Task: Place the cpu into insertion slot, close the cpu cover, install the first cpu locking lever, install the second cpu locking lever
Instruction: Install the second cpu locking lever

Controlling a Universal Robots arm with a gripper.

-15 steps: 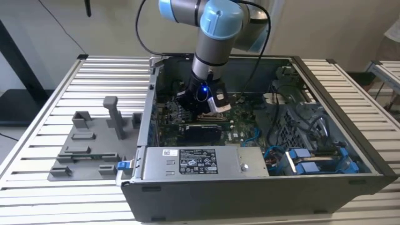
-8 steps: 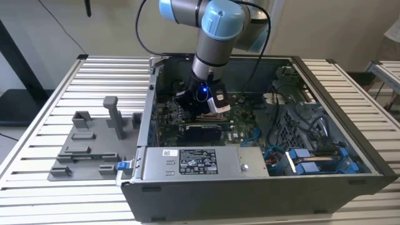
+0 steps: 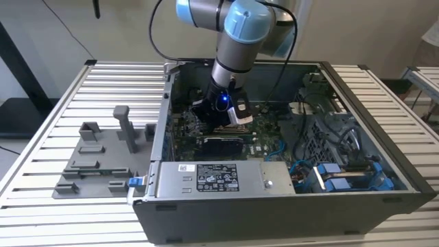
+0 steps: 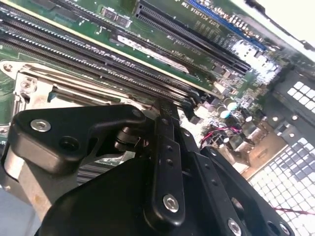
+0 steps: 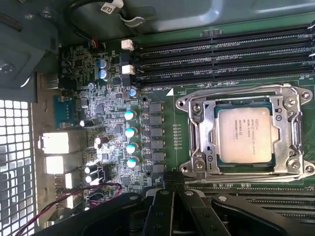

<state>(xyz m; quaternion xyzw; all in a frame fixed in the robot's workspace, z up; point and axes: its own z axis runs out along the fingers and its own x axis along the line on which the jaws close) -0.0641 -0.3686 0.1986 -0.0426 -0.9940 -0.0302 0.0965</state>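
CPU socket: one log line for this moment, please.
cpu: seated in insertion slot | cpu cover: closed over it | gripper: beside the socket, holding nothing | place: inside the PC case

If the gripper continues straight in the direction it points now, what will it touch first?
Probably the green motherboard beside the insertion slot, near the frame's edge; the gripper points there. Depth is unclear.

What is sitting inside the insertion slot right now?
In the first wrist view the cpu lies flat in the insertion slot, and the cpu cover frames it, leaving its top showing through the window. The contacts beneath it are hidden.
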